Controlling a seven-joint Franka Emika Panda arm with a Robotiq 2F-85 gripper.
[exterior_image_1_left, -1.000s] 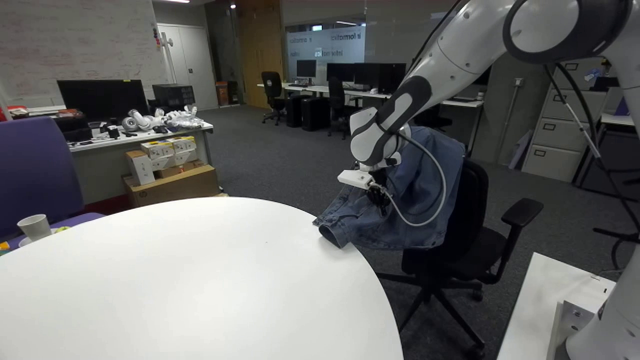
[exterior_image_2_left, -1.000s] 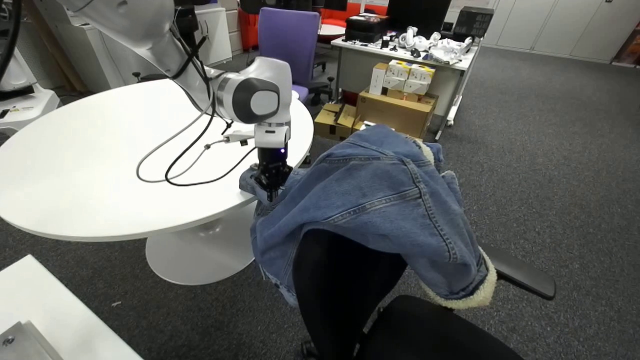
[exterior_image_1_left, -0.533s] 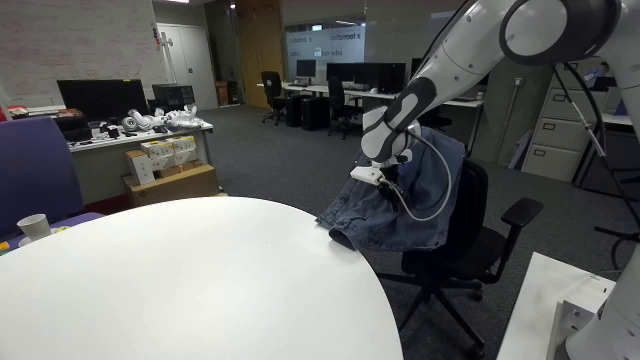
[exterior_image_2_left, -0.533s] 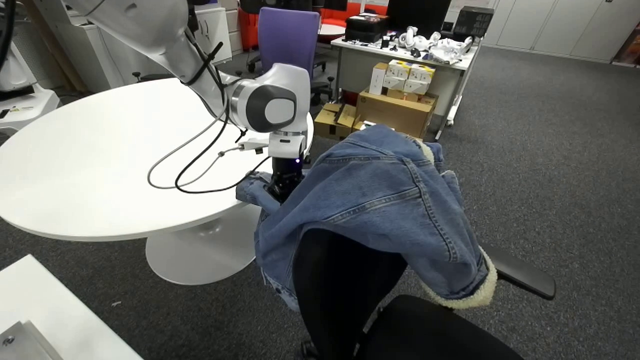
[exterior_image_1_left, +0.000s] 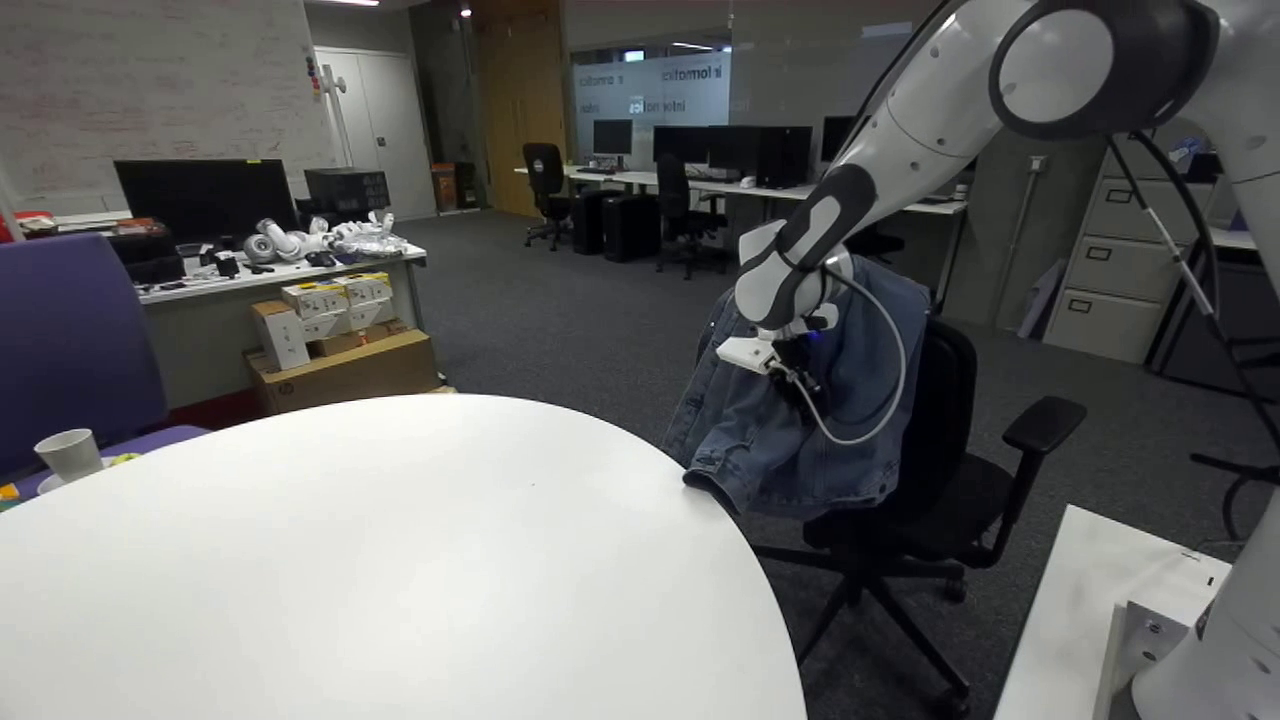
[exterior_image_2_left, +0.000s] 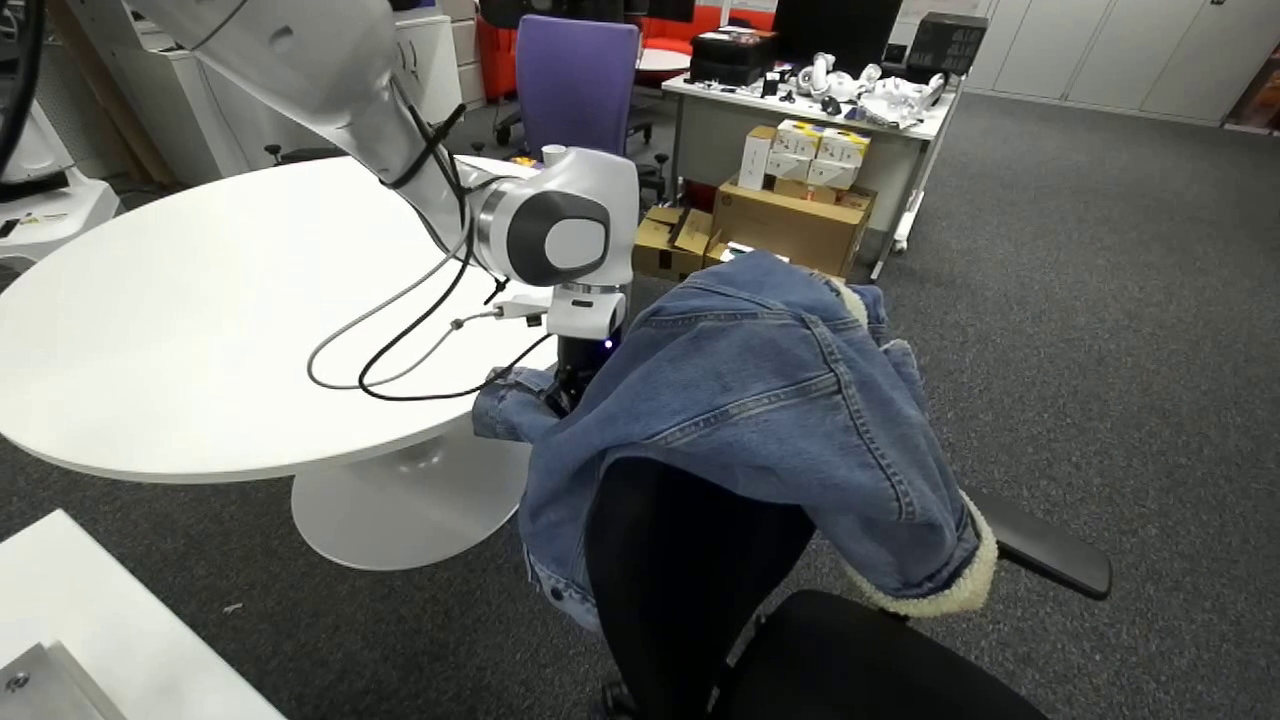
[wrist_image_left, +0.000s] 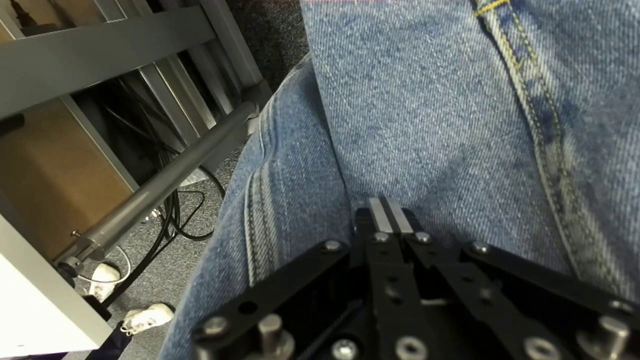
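The gripper (wrist_image_left: 389, 214) stands against a denim jacket (exterior_image_2_left: 740, 370). Its fingers are narrow: in the wrist view the pale pads (wrist_image_left: 380, 215) lie side by side, with their tips set on the denim — apparently pinching a fold, though the amount of cloth between them is hidden. The jacket hangs over the back of a black chair (exterior_image_2_left: 655, 560), beside the edge of the round white table (exterior_image_1_left: 400, 560). A sleeve cuff (exterior_image_1_left: 727, 476) overlaps that edge in both exterior views; whether it bears on the tabletop cannot be told.

Hold the pinch firm, since a shallow bite on thick denim is likely to slip. Move slowly and in line with the sleeve, so that the cuff does not snag on the table edge. Watch the stitched seam (wrist_image_left: 557, 160) at the right of the wrist view: seams are stiffer than plain cloth and may turn the fold within the pads. Avoid a hard sideways pull — the load passes to the chair, which stands on castors (exterior_image_1_left: 955, 590) and may roll. Guide the cable loop (exterior_image_2_left: 415, 400) at the wrist clear of the sleeve. If creases tighten between the pads and the chair back, slack is probably used up; stop and ease off. Before any release, confirm that the chair back bears the cloth.
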